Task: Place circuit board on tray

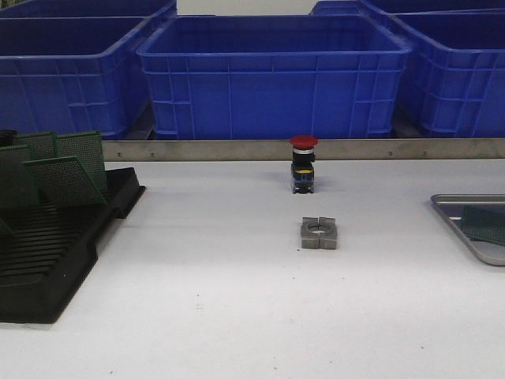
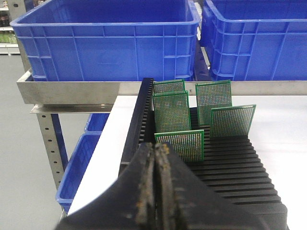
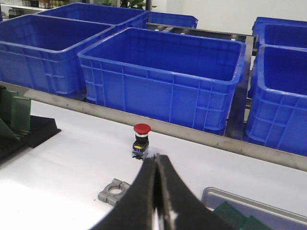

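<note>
**Ana:** White table (image 1: 221,316) fills the near ground in the front view. What sits closest to us?

**Ben:** On the left, the black slotted rack (image 1: 47,253), with green perforated circuit boards (image 1: 67,180) standing in its far slots. The left wrist view shows five of them upright there. On the right edge lies the tray (image 1: 465,202), silver-grey with a raised rim, and two green circuit boards are lying flat inside it (only partly in frame).

**Ana:** And the claws?

**Ben:** Neither shows in the front view. In its own wrist view, the left claw (image 2: 156,158) has its fingers pressed together, holding nothing, hanging over the near end of the rack. The right claw (image 3: 156,177) is likewise closed and empty, with the tray just beside it.

**Ana:** Further out?

**Ben:** Mid-table sits a grey metal block (image 1: 319,234) with a round hole. Beyond it stands a red mushroom push-button (image 1: 303,164), upright. Behind that runs a metal rail (image 1: 237,149) along the table's far edge, then blue crates (image 1: 272,75) side by side.
</note>
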Motion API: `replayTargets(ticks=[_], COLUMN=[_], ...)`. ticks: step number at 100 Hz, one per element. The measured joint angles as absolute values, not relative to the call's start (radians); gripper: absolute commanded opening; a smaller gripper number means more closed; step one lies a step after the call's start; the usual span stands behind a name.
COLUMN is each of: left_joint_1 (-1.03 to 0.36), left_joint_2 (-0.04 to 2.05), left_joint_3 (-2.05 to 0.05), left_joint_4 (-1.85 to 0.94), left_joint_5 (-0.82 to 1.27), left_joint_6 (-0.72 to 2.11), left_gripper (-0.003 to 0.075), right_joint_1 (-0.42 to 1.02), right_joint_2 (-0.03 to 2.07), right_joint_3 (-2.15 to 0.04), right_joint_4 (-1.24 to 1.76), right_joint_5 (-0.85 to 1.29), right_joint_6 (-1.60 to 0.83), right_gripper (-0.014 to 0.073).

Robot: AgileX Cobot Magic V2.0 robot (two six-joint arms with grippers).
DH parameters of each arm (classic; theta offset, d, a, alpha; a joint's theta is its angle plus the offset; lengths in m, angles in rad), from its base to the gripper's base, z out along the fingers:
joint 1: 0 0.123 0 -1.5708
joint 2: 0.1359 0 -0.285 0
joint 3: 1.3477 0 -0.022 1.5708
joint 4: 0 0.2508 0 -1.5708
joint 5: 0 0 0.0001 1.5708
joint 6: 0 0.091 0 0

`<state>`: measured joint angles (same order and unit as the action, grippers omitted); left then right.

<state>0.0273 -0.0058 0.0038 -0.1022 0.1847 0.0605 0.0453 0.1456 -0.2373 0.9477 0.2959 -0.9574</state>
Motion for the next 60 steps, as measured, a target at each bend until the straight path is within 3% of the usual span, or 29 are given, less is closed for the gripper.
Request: replayTargets(ticks=[31,60], left_joint_1=[0.027,0.027], left_joint_2=[-0.006,-0.006], left_joint_3=[0.004,0.004], left_joint_4=[-0.102,-0.102], left_joint_5=[0.185,0.185], left_joint_6=[0.060,0.060], left_gripper=[-0.0020,-0.0020], right_joint_1=[0.032,0.003], right_joint_2=[0.146,0.093], right_joint_3=[-0.188,0.006], right_joint_4=[0.798,0.146], right_joint_5=[0.073,-0.072], right_joint_6=[-0.847,-0.158], right_gripper=[-0.0061,-0.0061])
